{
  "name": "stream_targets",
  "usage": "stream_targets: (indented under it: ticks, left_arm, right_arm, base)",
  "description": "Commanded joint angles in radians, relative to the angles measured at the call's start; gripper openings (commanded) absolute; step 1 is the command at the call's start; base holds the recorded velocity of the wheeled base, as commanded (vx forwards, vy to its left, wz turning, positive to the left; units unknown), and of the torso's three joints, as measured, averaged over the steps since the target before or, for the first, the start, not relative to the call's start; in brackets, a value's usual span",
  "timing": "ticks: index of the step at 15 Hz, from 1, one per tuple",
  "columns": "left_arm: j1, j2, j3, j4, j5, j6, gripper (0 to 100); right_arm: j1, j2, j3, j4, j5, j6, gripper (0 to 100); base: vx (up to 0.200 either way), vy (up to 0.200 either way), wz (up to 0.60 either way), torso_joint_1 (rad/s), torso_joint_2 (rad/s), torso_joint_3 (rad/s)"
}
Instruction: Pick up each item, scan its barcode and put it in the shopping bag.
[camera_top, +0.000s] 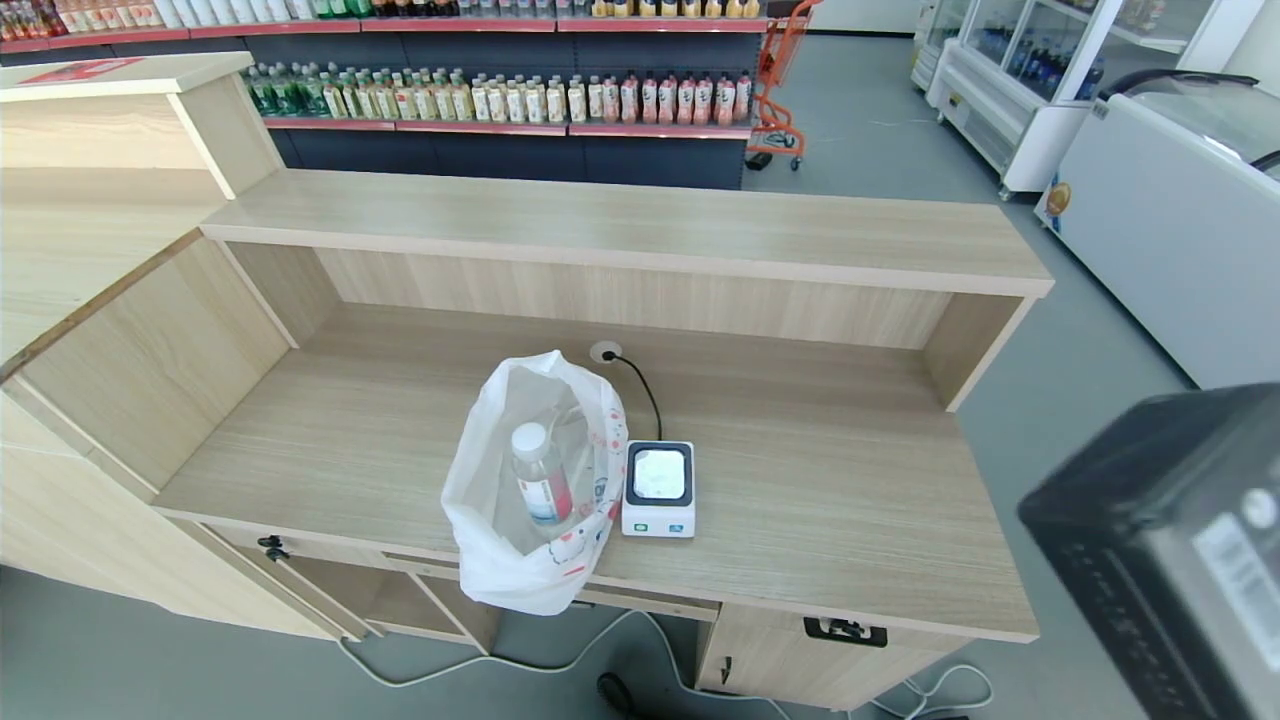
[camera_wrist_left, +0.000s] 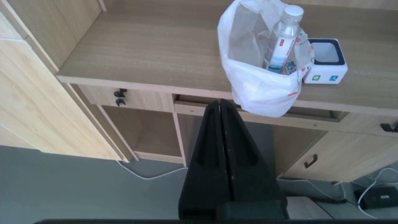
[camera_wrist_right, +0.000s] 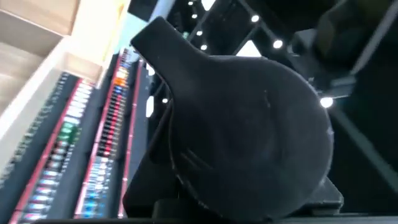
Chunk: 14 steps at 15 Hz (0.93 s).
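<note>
A white plastic shopping bag (camera_top: 500, 540) stands open on the wooden counter (camera_top: 820, 500), hanging slightly over its front edge. A clear bottle (camera_top: 541, 475) with a white cap and a red and blue label stands upright inside it. Right beside the bag sits a small white barcode scanner (camera_top: 658, 488) with its window facing up. My left gripper (camera_wrist_left: 221, 104) is shut and holds nothing; it sits above and in front of the counter's edge, pointing at the bag (camera_wrist_left: 261, 74), the bottle (camera_wrist_left: 283, 40) and the scanner (camera_wrist_left: 325, 60). My right gripper (camera_wrist_right: 163, 43) is a dark shape tilted up towards ceiling lights.
A black cable (camera_top: 640, 385) runs from the scanner to a hole at the counter's back. A raised ledge (camera_top: 620, 225) and side walls enclose the counter. Drawers and an open shelf (camera_wrist_left: 149, 134) lie beneath. Drink shelves (camera_top: 500, 100) and freezers (camera_top: 1160, 200) stand beyond.
</note>
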Motion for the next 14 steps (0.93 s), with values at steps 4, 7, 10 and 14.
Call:
stream_targets:
  ticks: [4,7,10,14]
  left_arm:
    - [0.0,0.0,0.001,0.0,0.0,0.0,0]
    - [0.0,0.0,0.0,0.0,0.0,0.0,0]
    - [0.0,0.0,0.001,0.0,0.0,0.0,0]
    - [0.0,0.001,0.0,0.0,0.0,0.0,0]
  right_arm:
    - [0.036,-0.067,-0.007,-0.031,0.042,-0.001,0]
    - [0.038,-0.089,-0.001,-0.02,0.051,-0.001,0]
    - [0.036,-0.112,-0.003,-0.019,0.068,0.004,0]
    - [0.036,-0.113,-0.001,-0.019,0.069,0.007,0]
  base:
    - [0.0,0.0,0.0,0.0,0.0,0.0]
    - [0.0,0.0,0.0,0.0,0.0,0.0]
    - [0.0,0.0,0.0,0.0,0.0,0.0]
    - [0.0,0.0,0.0,0.0,0.0,0.0]
